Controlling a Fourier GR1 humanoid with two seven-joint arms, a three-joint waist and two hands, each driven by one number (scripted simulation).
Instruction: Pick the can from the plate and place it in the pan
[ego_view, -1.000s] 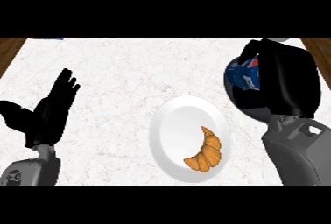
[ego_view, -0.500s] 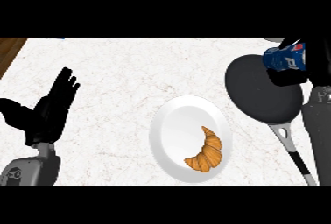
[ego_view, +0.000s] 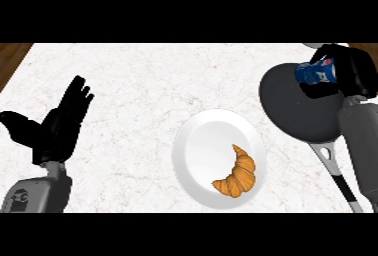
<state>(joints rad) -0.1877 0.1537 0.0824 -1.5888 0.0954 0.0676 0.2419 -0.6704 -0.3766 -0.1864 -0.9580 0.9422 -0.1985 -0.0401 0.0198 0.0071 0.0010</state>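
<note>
Holding can (ego_view: 314, 73) — right hand (ego_view: 353, 70) — over pan (ego_view: 295, 107)

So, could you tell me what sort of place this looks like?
Probably a kitchen counter: a white marbled worktop carries a black pan and a white plate with a croissant on it.

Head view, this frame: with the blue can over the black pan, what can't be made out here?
- Blue can: the right hand curls round it and covers part of it; whether it touches the black round pan or hangs above it cannot be told.
- Pan's far right rim: hidden behind the right hand and grey forearm.
- Pan's handle: its end is cut off by the lower edge.
- Can's label: too small to read.
</note>
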